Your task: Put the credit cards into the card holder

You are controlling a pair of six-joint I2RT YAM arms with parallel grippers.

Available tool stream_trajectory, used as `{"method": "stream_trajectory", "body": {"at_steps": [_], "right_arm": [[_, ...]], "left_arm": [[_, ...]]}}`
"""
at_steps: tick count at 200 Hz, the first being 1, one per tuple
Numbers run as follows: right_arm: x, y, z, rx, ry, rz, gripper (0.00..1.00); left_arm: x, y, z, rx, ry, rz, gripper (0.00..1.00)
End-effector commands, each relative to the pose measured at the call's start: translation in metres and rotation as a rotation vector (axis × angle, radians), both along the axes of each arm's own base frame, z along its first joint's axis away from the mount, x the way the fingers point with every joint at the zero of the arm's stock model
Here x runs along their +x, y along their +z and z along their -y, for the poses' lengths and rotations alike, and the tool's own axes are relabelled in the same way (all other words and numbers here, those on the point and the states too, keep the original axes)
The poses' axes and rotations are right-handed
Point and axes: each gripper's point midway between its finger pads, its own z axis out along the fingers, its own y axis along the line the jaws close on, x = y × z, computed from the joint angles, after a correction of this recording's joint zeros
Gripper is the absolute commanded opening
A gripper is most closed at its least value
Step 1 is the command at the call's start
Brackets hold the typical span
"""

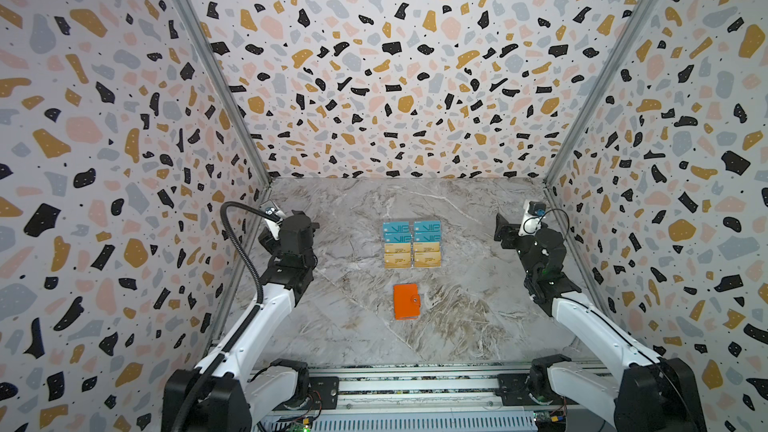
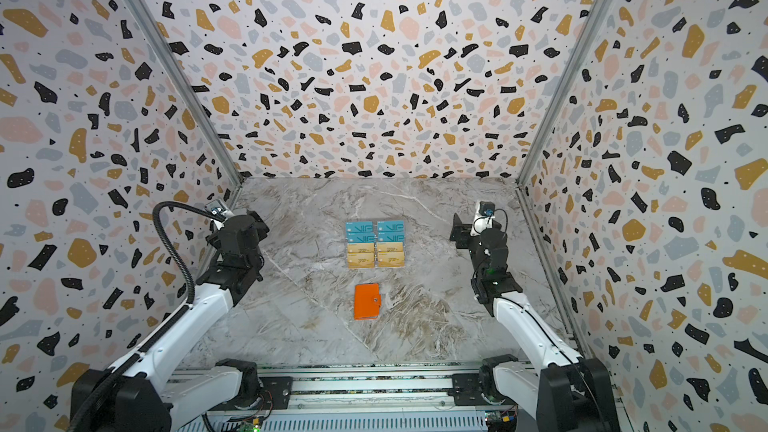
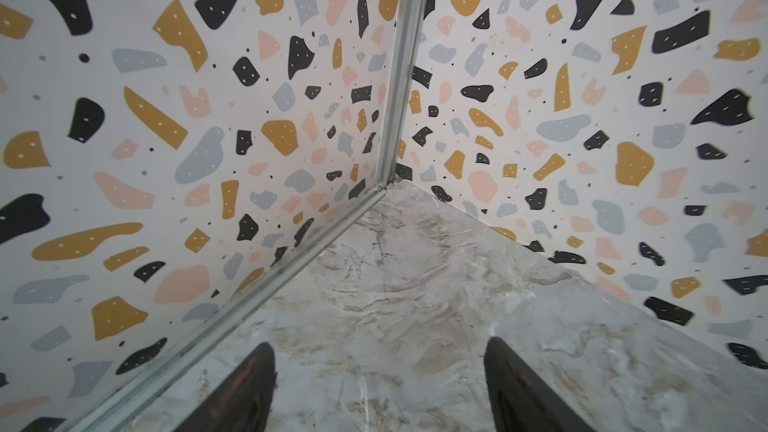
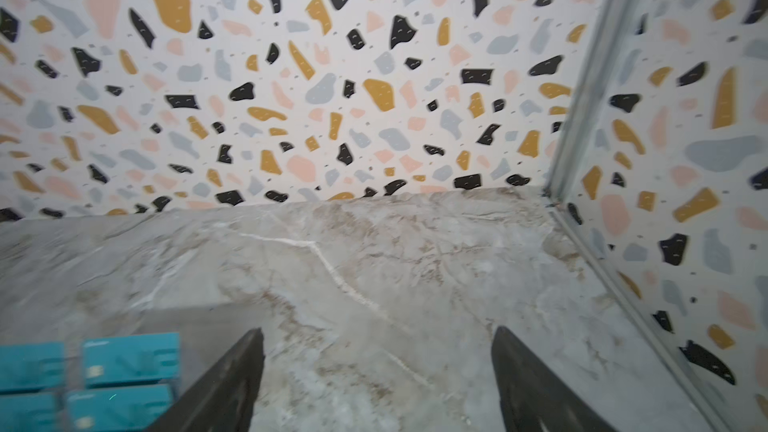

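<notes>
The credit cards [image 1: 411, 245] [image 2: 375, 245] sit mid-table in two columns, teal "VIP" ones at the back and gold ones in front. The orange card holder [image 1: 406, 301] [image 2: 366, 301] lies flat in front of them, folded with its snap tab fastened. My left gripper [image 1: 308, 224] [image 2: 257, 223] [image 3: 380, 342] hovers far left of the cards, open and empty, facing the back-left corner. My right gripper [image 1: 501, 226] [image 2: 457, 229] [image 4: 378, 330] hovers far right of them, also open and empty. In the right wrist view the teal cards [image 4: 129, 355] show beside one finger.
Terrazzo-patterned walls [image 1: 395, 76] close the marble table [image 1: 457, 326] on the left, back and right, with metal corner posts [image 1: 208, 64]. A metal rail [image 1: 415, 384] carrying both arm bases runs along the front edge.
</notes>
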Motion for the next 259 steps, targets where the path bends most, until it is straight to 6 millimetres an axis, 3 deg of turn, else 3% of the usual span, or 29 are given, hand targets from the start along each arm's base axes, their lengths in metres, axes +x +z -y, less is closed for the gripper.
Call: {"method": "stream_trajectory", "body": {"at_steps": [1, 39, 72, 100, 129, 150, 184, 259], "right_arm": [[-0.031, -0.042, -0.041, 0.007, 0.169, -0.301, 0.82], [-0.072, -0.04, -0.095, 0.066, 0.38, -0.436, 0.75], [-0.107, -0.072, -0.143, 0.112, 0.534, -0.614, 0.6], [-0.131, -0.094, -0.181, 0.128, 0.622, -0.683, 0.59], [-0.144, -0.132, -0.204, 0.139, 0.63, -0.818, 0.58], [-0.156, -0.154, -0.223, 0.137, 0.666, -0.892, 0.53], [-0.167, -0.18, -0.236, 0.126, 0.687, -0.957, 0.48], [-0.152, -0.207, -0.235, 0.076, 0.642, -0.98, 0.35]], "left_arm": [[-0.022, -0.054, 0.037, -0.135, -0.149, -0.273, 0.8], [-0.039, -0.053, 0.1, -0.089, -0.34, -0.36, 0.75], [-0.054, -0.063, 0.158, 0.0, -0.511, -0.447, 0.76], [-0.065, -0.065, 0.192, -0.009, -0.608, -0.415, 0.75], [-0.072, -0.096, 0.199, -0.057, -0.594, -0.505, 0.71], [-0.085, -0.13, 0.225, -0.162, -0.684, -0.595, 0.57], [-0.104, -0.162, 0.253, -0.356, -0.804, -0.604, 0.54], [-0.112, -0.184, 0.285, -0.48, -0.946, -0.636, 0.53]]}}
